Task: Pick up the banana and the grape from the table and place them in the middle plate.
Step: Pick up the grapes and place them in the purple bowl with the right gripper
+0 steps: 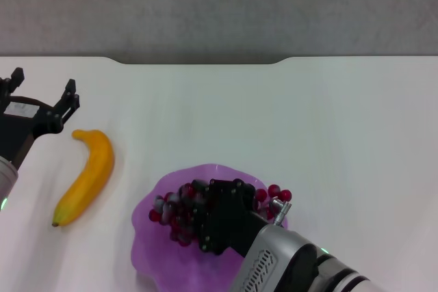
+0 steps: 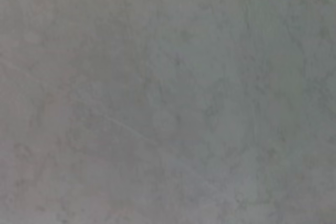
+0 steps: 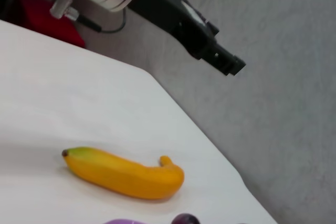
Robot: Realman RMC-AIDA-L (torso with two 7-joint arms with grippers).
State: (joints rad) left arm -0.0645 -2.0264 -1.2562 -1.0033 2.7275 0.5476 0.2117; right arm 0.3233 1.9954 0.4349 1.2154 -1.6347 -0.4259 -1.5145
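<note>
Right pincer over grape in middle plate, grip unclear; left pincer released beside banana

Bench bare across far and right side, open passage there. Banana free all round, w/ clear gap to plate. Left gripper sits just beyond banana's stem end. Right gripper blocks plate centre, over grapes.

floor: grey speckled carpet beyond far edge | light: even, soft | red object
</note>
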